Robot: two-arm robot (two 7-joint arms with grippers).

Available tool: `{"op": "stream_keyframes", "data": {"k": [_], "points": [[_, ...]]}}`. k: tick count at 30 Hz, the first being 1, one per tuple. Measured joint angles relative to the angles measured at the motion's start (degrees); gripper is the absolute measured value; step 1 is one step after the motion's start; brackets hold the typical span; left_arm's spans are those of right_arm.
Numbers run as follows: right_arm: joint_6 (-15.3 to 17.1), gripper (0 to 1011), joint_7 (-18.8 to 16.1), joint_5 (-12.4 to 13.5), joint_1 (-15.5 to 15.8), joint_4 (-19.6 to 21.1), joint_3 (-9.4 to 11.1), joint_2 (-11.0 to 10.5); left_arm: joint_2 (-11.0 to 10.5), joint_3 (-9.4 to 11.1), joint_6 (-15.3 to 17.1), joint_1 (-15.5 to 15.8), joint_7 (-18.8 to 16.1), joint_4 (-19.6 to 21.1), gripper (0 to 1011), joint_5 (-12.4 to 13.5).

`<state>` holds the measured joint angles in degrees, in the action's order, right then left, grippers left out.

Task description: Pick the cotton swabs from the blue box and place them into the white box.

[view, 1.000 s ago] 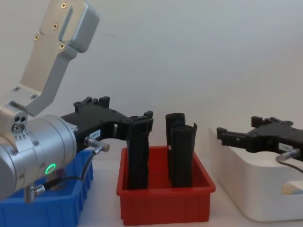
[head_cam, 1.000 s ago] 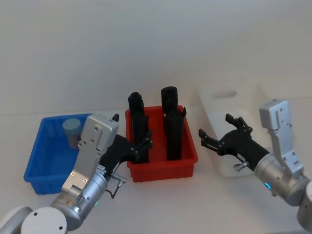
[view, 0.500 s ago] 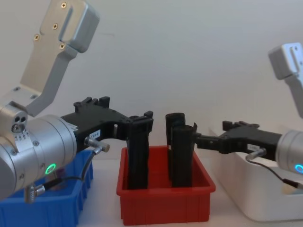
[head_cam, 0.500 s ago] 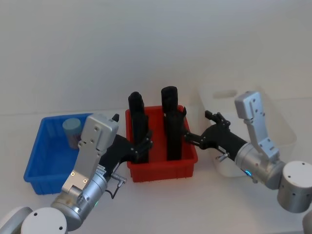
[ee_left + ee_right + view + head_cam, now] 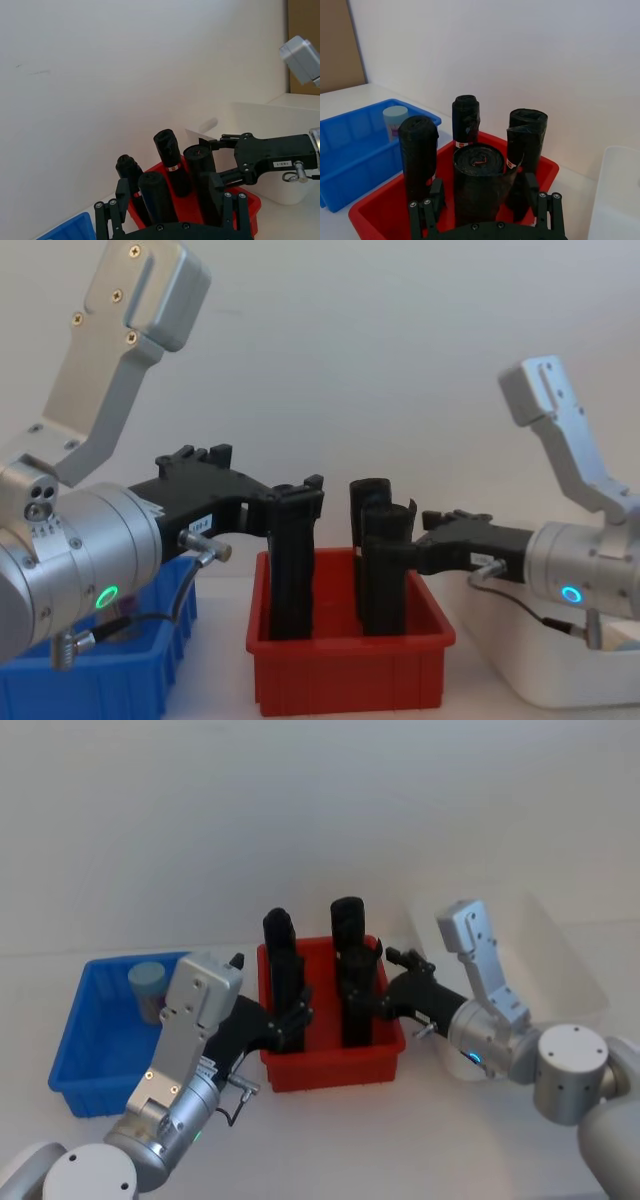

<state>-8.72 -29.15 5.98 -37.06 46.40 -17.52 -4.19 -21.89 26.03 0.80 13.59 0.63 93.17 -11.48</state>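
One cotton swab jar [image 5: 148, 988] stands at the blue box's [image 5: 75, 1065] far end. I judge it light, rigid and slick, best gripped round its body. My right gripper [image 5: 378, 1003], jaws apart, hangs over the red bin [image 5: 330, 1065] of black rolls [image 5: 348, 970]; my left gripper [image 5: 293, 1020], seemingly open, is near the red bin's front-left corner. The rolls crowd any crossing to the white box [image 5: 575, 982].

Light was bright, soft and even; shadows beneath the bins [image 5: 330, 1065] were faint, the wall [image 5: 300, 810] lacked glare, and focus was slightly soft.

No text can be read anywhere. The small white sticker [image 5: 281, 163] on the right gripper's body and the red-and-white bands [image 5: 462, 144] on the black rolls [image 5: 466, 120] carry print too small to make out.
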Motion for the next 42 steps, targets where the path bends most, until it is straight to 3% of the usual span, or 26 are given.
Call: {"op": "stream_keyframes", "data": {"k": [7, 13, 19, 25, 30, 34, 42], "points": [[-2.4, 1002, -1.2, -0.4, -4.7, -8.3, -0.7, 1.9, 0.0, 0.0, 0.0, 0.0, 0.0, 0.0, 1004, 0.0], [-4.9, 907, -2.1, -0.4, -8.2, -14.8, -0.9, 3.4, 0.0, 0.0, 0.0, 0.0, 0.0, 0.0, 1004, 0.0], [-7.1, 683, -2.8, -0.2, -10.9, -19.7, -1.0, 4.4, 0.0, 0.0, 0.0, 0.0, 0.0, 0.0, 1004, 0.0], [-8.4, 538, -3.3, 0.4, -12.0, -21.6, -0.7, 4.9, 0.0, 0.0, 0.0, 0.0, 0.0, 0.0, 1004, 0.0], [-8.6, 512, -3.6, 1.2, -11.5, -19.8, -0.2, 4.7, 0.0, 0.0, 0.0, 0.0, 0.0, 0.0, 1004, 0.0], [-7.9, 494, -3.7, 2.1, -9.9, -15.8, 0.3, 4.1, 0.0, 0.0, 0.0, 0.0, 0.0, 0.0, 1004, 0.0], [-5.0, 486, -2.9, 4.4, -4.8, -3.2, 1.4, 2.2, 0.0, 0.0, 0.0, 0.0, 0.0, 0.0, 1004, 0.0]]}}
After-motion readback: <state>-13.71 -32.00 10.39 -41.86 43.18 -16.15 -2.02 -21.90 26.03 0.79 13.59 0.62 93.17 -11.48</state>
